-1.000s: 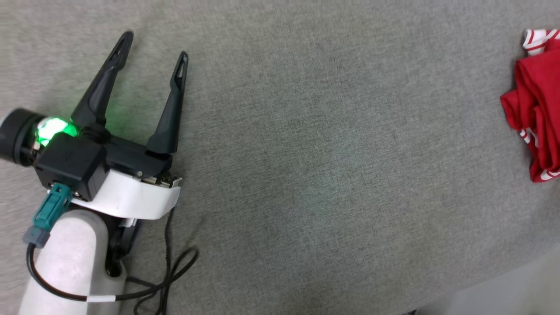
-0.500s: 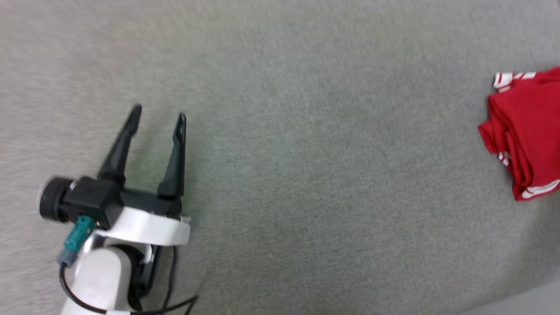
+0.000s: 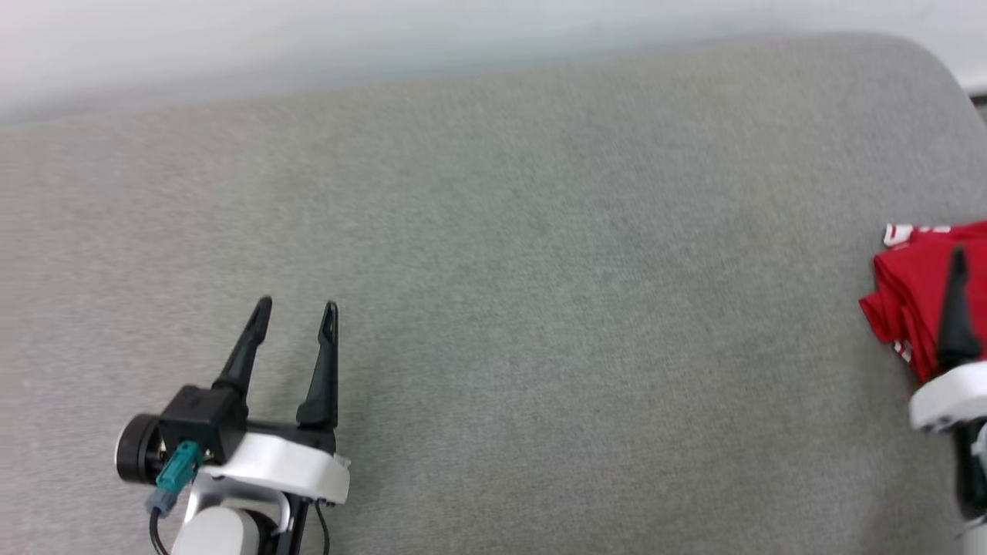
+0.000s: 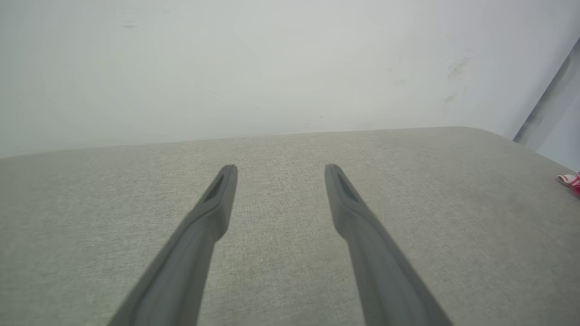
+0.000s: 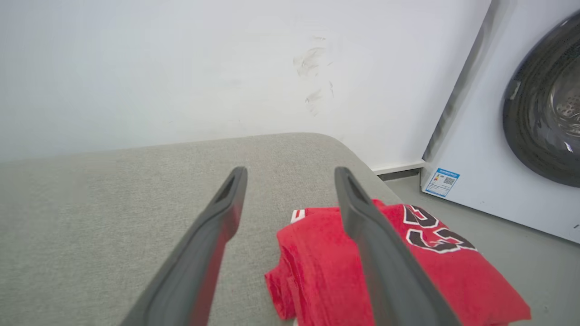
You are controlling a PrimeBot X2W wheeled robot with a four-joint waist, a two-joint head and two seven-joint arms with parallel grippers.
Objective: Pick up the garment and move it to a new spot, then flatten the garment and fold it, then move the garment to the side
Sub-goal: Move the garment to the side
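The garment (image 5: 317, 267) is a red jersey with black, white-outlined numerals (image 5: 435, 231), lying folded at the right end of the grey cushion (image 3: 540, 308). In the head view it lies at the right edge (image 3: 906, 285); a sliver shows in the left wrist view (image 4: 572, 181). My right gripper (image 5: 291, 171) is open above its left part with nothing between the fingers. One right finger (image 3: 958, 308) crosses the red cloth in the head view. Far to the left, my left gripper (image 3: 298, 306) stands open over bare cushion, also empty (image 4: 281, 167).
A white wall (image 3: 308, 38) runs behind the cushion's far edge. To the right, beyond its rounded corner, is grey floor (image 5: 521, 253) with a white washing machine (image 5: 521, 136). Bare cushion stretches between the two grippers.
The head camera has pulled back and tilted up, bringing the cushion's far edge and the wall into view. A right finger has come into view over the garment. Both grippers stay open.
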